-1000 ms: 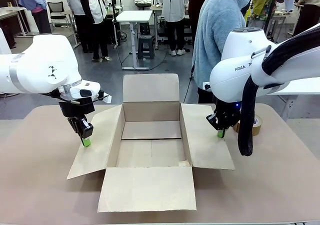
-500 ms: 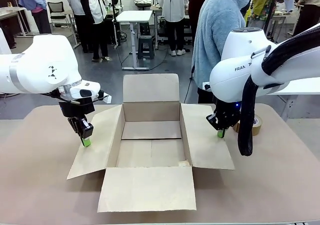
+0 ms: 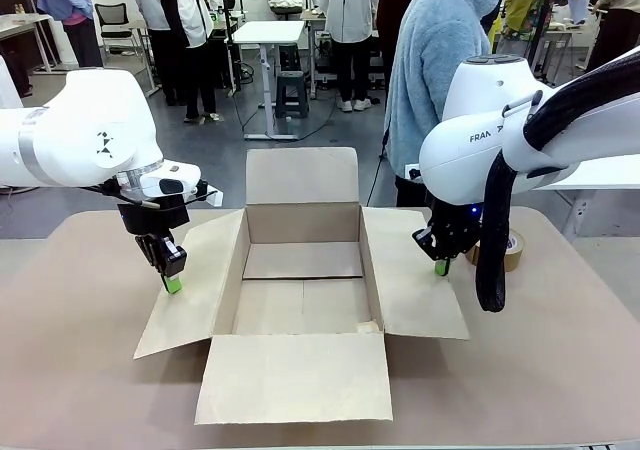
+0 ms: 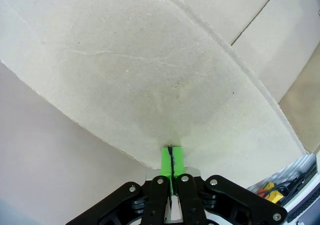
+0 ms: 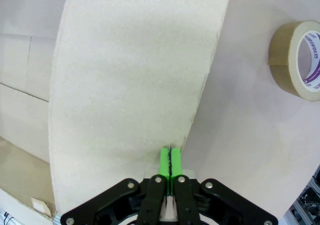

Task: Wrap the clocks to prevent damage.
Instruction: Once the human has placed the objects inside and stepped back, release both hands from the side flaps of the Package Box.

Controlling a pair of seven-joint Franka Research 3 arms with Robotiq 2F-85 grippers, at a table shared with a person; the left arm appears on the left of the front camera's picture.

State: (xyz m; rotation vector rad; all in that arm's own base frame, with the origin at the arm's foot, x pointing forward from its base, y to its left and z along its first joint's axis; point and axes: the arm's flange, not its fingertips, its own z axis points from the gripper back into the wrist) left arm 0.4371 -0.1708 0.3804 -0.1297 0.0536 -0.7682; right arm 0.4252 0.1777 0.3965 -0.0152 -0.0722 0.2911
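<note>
Where the clocks lie cannot be told. The open brown cardboard box point(image 3: 300, 315), its floor bare, sits mid-table with side flaps point(image 3: 195, 290) spread toward each arm. The left gripper point(image 3: 173, 284) and right gripper point(image 3: 441, 267), green pads point(image 4: 166, 157) pressed together on nothing, stand equally near, each tip at its flap's outer edge.

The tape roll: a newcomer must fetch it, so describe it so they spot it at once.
Find the big open brown cardboard box mid-table. Beyond its right flap, just past the robot's black, green-padded right gripper, a tan roll of packing tape lies flat on the tabletop. It is the one round thing there, with a white, purple-printed core.
</note>
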